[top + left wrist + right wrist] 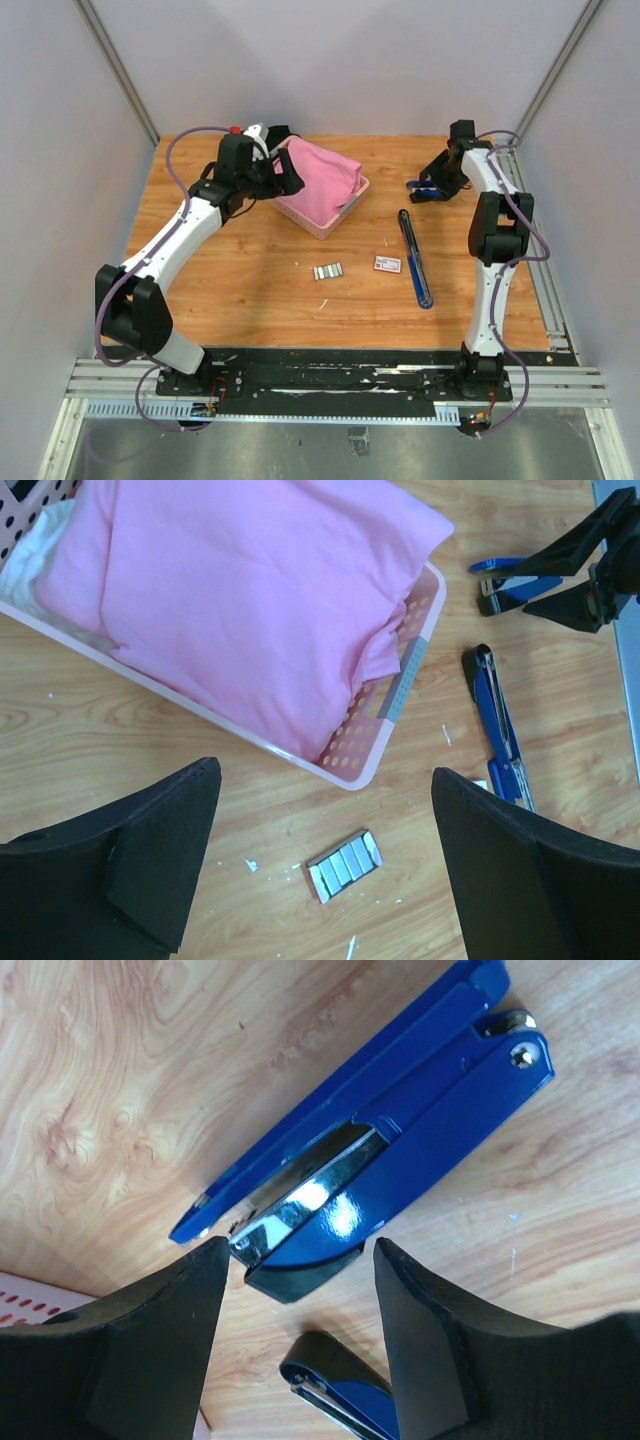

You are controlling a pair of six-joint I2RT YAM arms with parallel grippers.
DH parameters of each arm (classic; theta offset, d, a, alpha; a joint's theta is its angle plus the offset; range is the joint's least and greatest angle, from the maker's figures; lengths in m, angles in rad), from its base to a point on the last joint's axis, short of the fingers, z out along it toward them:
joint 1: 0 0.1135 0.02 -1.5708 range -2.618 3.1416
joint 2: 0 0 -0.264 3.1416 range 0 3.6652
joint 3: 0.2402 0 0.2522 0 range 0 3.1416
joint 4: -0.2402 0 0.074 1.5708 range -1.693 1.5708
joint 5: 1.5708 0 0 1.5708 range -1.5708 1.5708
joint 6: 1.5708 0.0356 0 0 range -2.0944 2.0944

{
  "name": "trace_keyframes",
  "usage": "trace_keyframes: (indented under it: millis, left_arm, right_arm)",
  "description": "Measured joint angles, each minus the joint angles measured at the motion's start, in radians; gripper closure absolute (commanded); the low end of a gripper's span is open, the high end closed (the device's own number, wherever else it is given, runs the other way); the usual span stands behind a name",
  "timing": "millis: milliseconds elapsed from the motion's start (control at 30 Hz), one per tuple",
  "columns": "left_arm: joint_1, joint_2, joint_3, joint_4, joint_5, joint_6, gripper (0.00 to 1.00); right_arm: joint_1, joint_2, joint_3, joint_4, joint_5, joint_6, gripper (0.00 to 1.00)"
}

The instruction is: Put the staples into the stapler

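Jaws on left gripper [327,775] and right gripper [300,1248] are gaping empty, and with staples [328,270] lying at nine o'clock from the opened stapler [415,258], the left is high beside the basket, well away from them, the right hovering astride a second stapler [428,187] at twelve.

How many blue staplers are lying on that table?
2. The short stapler lies at the far right of the table. The long stapler lies nearer the middle, beside the white carton. The cloth-filled basket could hide more.
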Motion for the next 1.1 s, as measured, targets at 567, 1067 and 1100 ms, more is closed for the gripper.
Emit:
trace_keyframes:
  millis: [567,1067,1100]
  left_arm:
    - [0.005,0.002,0.027,-0.026,-0.005,0.009,0.09]
    - [0.006,-0.026,-0.072,0.003,0.036,-0.028,0.09]
    - [0.006,-0.032,-0.075,0.003,0.036,-0.029,0.09]
  right_arm:
    - [-0.001,0.039,0.017,-0.019,0.024,-0.034,0.53]
    - [-0.033,-0.081,-0.153,-0.087,0.081,-0.286,0.62]
    - [-0.033,-0.08,-0.152,-0.087,0.081,-0.291,0.65]
